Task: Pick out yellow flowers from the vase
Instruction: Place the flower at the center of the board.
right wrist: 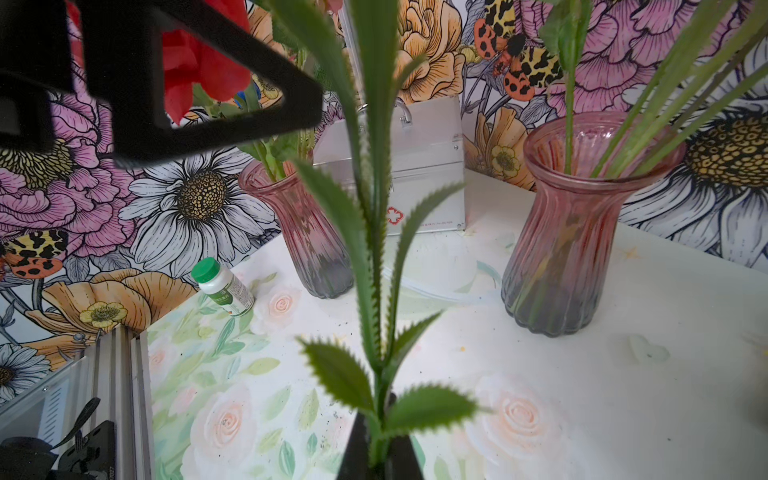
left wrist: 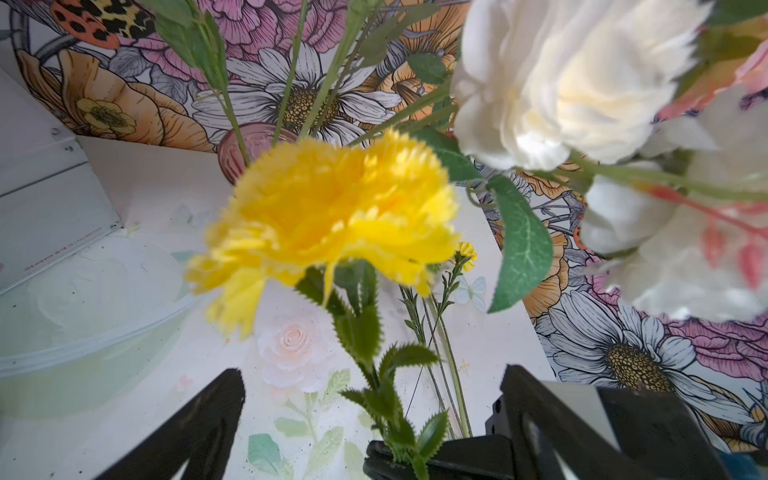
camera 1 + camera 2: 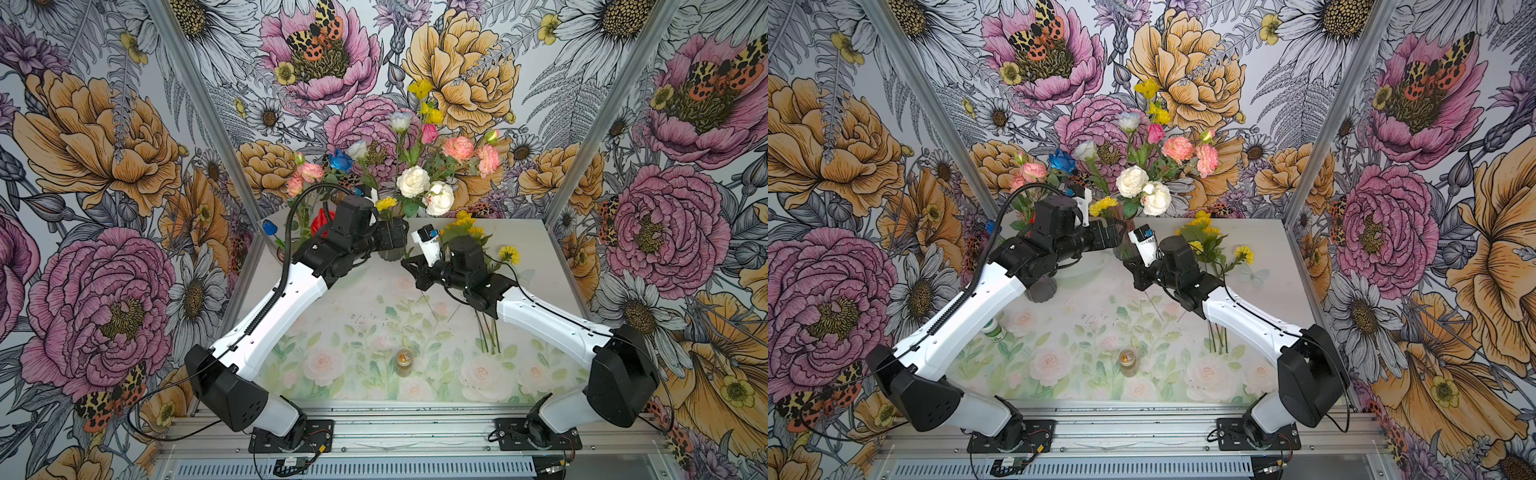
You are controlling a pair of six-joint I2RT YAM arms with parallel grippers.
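1. In both top views the left claw (image 3: pixel 395 241) (image 3: pixel 1113 237) and right claw (image 3: pixel 411 270) (image 3: pixel 1133 270) meet nearly tip to tip over the bench (image 3: pixel 353 299) (image 3: pixel 1079 307). One yellow flower (image 3: pixel 386 203) (image 3: pixel 1104 205) shows its head just beyond the left claw. More yellow sprays (image 3: pixel 420 89) (image 3: pixel 1147 88) top the bouquet (image 3: pixel 413 183) (image 3: pixel 1133 182), well beyond both claws. A yellow pile (image 3: pixel 467 226) (image 3: pixel 1202 226) lies on the bench close behind the right claw.
2. Left wrist: the left claw (image 2: pixel 372 374) gapes wide, its fingers (image 2: pixel 199 419) flanking the leafy stem (image 2: pixel 361 324) without touching it. The yellow flower (image 2: pixel 332 216) fills the space ahead of the claw. The right claw (image 2: pixel 399 457) pinches the stem low down, between those spread fingers. Some white roses (image 2: pixel 573 83) crowd in beside the head.
3. Right wrist: the right claw (image 1: pixel 374 453) is clamped narrow on the stem (image 1: pixel 374 249), which runs straight out from its tips. One left claw finger (image 1: pixel 299 108) hangs beside the stem, apart from it. Two pink vases (image 1: pixel 573 249) (image 1: pixel 316 249) stand on the bench (image 1: pixel 623 395) ahead of the claw; the held stem enters neither. A green-capped bottle (image 1: pixel 224 286) sits near the farther vase.
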